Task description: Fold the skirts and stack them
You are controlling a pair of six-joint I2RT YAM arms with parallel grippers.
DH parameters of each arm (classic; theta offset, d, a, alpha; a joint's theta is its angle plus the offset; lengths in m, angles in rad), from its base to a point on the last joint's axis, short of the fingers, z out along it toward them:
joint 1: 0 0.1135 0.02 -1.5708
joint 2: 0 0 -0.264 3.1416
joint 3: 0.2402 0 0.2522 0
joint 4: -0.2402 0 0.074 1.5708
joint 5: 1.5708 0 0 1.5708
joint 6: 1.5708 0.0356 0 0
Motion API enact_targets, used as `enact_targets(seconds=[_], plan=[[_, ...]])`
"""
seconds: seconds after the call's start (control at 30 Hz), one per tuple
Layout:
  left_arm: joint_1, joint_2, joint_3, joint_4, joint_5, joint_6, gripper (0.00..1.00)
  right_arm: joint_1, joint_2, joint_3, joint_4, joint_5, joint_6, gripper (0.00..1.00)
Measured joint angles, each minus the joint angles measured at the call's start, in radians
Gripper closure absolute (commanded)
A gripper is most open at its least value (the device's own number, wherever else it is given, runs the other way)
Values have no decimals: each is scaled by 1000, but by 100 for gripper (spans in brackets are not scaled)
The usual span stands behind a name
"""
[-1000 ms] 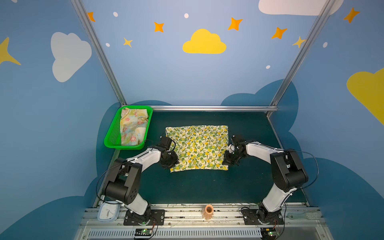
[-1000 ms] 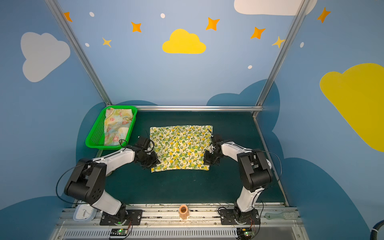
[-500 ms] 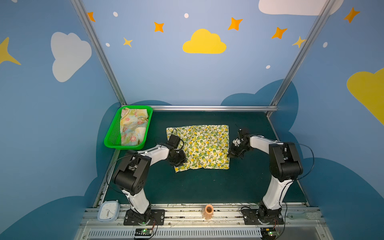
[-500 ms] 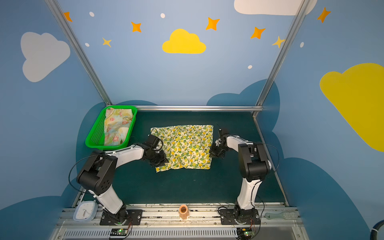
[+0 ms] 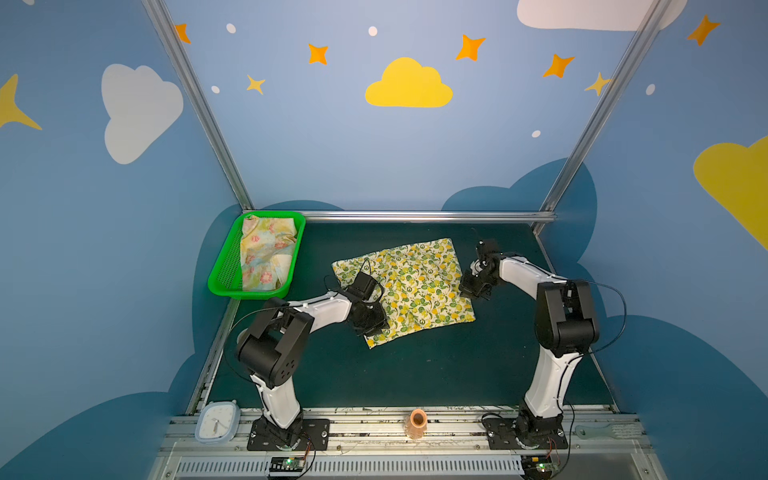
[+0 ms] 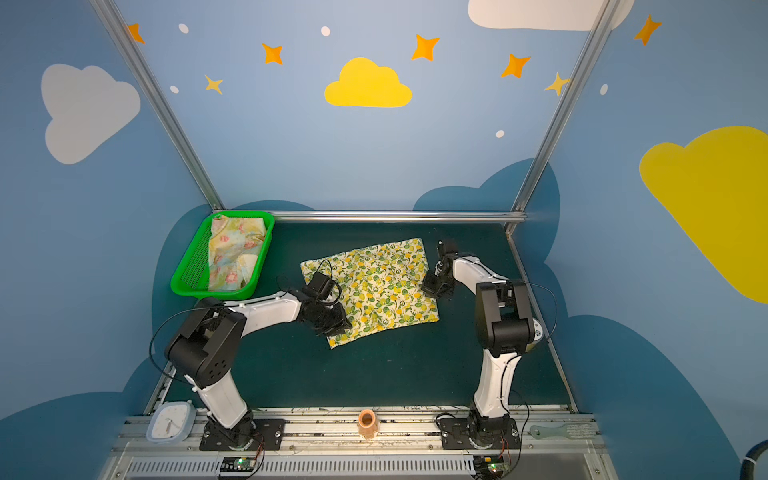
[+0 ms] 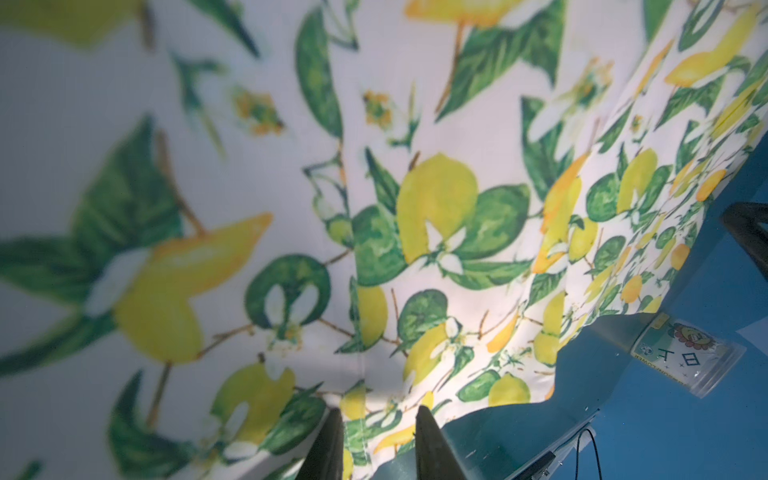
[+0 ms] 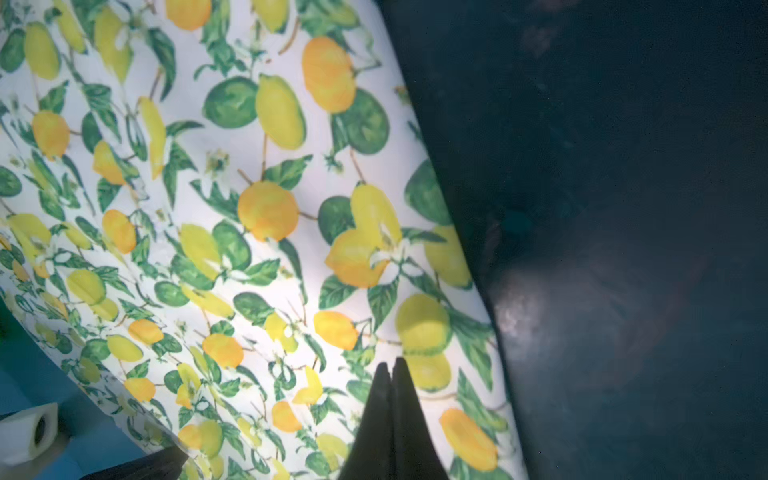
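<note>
Jar label (writing unreadable), lemon skirt

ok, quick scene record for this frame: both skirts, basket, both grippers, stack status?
lemon skirt: lies flat on the table, turned askew
floral skirt: crumpled inside the green basket
green basket: far left corner of the table
left gripper: at the lemon skirt's left edge; jaws partly apart with the hem between them, grip unclear
right gripper: shut, tips over the lemon skirt near its right edge
stack: none yet, skirts apart
</note>
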Motion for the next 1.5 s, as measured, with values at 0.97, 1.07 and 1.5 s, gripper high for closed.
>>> enact_targets(seconds=[0.97,1.07,1.5], plan=[[80,51,96,-151,-24,155,69,29,47,-30,0,101,76,100],[43,34,66,-115,-14,123,69,18,71,4,-1,100,76,100],[-134,55,45,21,39,-26,69,35,4,34,-10,135,26,100]])
